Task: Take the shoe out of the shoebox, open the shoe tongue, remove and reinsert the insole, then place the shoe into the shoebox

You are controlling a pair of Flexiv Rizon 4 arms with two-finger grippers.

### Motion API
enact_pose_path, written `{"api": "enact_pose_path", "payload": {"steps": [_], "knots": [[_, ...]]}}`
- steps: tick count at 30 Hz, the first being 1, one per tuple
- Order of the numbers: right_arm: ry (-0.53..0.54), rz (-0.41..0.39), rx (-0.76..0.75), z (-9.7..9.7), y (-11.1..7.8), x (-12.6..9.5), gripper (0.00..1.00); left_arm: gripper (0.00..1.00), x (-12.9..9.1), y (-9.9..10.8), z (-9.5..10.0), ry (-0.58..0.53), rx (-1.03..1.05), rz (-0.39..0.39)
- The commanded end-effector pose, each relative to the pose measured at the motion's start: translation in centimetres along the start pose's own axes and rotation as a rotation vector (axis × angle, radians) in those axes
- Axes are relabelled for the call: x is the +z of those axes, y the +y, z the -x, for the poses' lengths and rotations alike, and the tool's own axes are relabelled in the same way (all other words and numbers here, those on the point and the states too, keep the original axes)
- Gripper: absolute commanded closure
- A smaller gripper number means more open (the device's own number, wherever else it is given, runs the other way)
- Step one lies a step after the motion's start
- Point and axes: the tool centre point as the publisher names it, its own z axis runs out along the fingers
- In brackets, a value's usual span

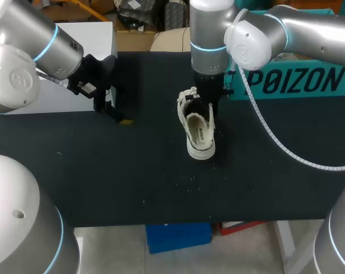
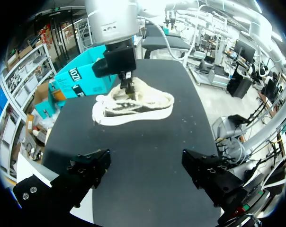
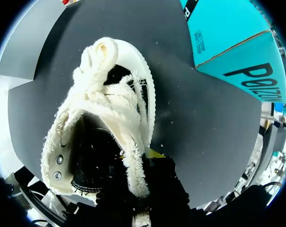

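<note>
Cream and fuzzy, the shoe (image 1: 200, 134) rests on the black table (image 1: 132, 182), outside the teal box (image 1: 292, 83) that stands behind it. My right gripper (image 3: 138, 165) sits at the shoe's mouth, fingers pinched on its fuzzy collar. My left gripper (image 2: 147, 165) hangs well left of the shoe, fingers spread wide and holding nothing.

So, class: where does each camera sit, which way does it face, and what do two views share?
Head view: above and behind, looking down on the table; left arm and right arm show.
Left wrist view: on the left arm, facing the shoe; open fingers show.
Right wrist view: on the right arm above the shoe, fingers pinching it.
All share shoe and shoebox.
</note>
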Motion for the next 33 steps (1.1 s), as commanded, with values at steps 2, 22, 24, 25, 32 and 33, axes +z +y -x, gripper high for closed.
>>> {"api": "enact_pose_path", "payload": {"steps": [2,22,24,25,32,33], "knots": [[-0.019,0.054,-0.395,2.1,-0.4,-8.8,1.00,0.00,0.1,0.1,-0.1,-0.006,0.000,-0.001],[-0.087,-0.061,-1.064,5.1,-0.4,-20.0,1.00,0.00,0.1,0.1,-0.1,-0.006,0.000,-0.001],[-0.087,-0.061,-1.064,5.1,-0.4,-20.0,1.00,0.00,0.1,0.1,-0.1,-0.006,0.000,-0.001],[-0.087,-0.061,-1.064,5.1,-0.4,-20.0,1.00,0.00,0.1,0.1,-0.1,-0.006,0.000,-0.001],[-0.102,-0.062,-1.057,4.3,-0.1,-19.8,1.00,0.00,0.1,0.1,-0.1,-0.006,0.000,-0.001],[-0.104,-0.060,-1.044,4.2,0.1,-19.7,1.00,0.00,0.1,0.1,-0.1,-0.006,0.000,-0.001]]}}
